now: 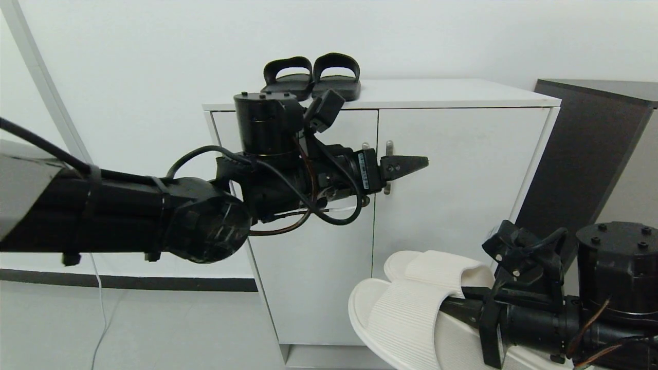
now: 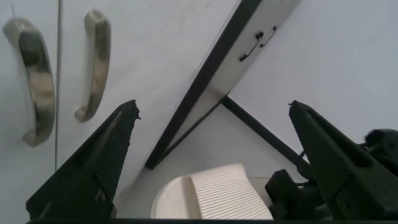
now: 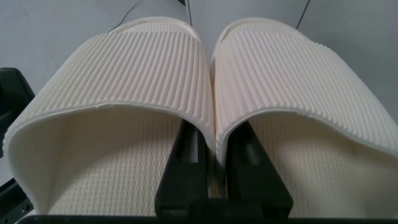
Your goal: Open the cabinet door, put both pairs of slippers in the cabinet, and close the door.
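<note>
The white cabinet [image 1: 462, 180] stands with both doors shut, its two metal handles [image 1: 389, 150] side by side at the middle seam. A black pair of slippers [image 1: 311, 77] rests on its top. My left gripper [image 1: 419, 163] hovers at handle height just in front of the doors. It is open, its fingers [image 2: 99, 162] spread wide, and the handles [image 2: 93, 68] lie off to one side rather than between them. My right gripper [image 1: 457, 308], low on the right, is shut on the white ribbed pair of slippers [image 1: 411, 308], pinching their two adjoining inner walls [image 3: 211, 124].
A dark grey cabinet [image 1: 591, 144] stands against the white cabinet's right side. A white wall lies behind and to the left. A thin cable [image 1: 100, 318] hangs to the floor at the lower left.
</note>
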Available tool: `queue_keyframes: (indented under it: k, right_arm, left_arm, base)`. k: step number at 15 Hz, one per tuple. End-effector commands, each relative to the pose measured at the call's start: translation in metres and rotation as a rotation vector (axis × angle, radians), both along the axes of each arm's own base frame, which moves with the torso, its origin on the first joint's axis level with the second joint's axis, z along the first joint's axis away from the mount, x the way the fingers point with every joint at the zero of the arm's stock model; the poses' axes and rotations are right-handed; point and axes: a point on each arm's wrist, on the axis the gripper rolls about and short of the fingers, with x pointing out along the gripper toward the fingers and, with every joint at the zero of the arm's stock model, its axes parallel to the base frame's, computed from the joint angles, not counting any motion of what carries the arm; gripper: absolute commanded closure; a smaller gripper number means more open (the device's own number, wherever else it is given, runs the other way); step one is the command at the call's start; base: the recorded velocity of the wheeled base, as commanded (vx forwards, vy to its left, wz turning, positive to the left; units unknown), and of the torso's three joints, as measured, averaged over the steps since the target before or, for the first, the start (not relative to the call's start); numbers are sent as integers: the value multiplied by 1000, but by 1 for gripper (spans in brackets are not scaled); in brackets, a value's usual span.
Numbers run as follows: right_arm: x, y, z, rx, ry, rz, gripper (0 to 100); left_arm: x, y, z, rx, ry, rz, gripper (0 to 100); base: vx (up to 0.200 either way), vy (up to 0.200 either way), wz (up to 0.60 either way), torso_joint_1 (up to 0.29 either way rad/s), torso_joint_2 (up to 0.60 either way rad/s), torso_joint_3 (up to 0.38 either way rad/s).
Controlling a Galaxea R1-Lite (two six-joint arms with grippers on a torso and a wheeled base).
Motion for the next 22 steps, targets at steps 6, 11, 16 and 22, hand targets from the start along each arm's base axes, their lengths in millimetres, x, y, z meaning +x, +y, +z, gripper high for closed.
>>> queue_keyframes:
  k: [6, 11, 16, 22]
  right_arm:
    - [1, 1, -3, -8, 8, -3, 100]
    - [1, 1, -3, -8, 8, -3, 100]
    - [0, 0, -5, -14, 13, -2, 100]
    - [-1, -1, -8, -35, 7, 12, 100]
  left_arm:
    - [22, -12, -2, 15, 9, 91, 0]
    - [37, -21, -7, 13, 1, 157, 0]
    - [52, -32, -15, 29, 10, 176, 0]
    - [48, -29, -14, 35, 27, 178, 100]
  base:
    - [0, 0, 0, 0, 0, 0]
    - [0, 0, 0, 0, 0, 0]
    - [0, 0, 0, 0, 0, 0]
    - [0, 0, 0, 0, 0, 0]
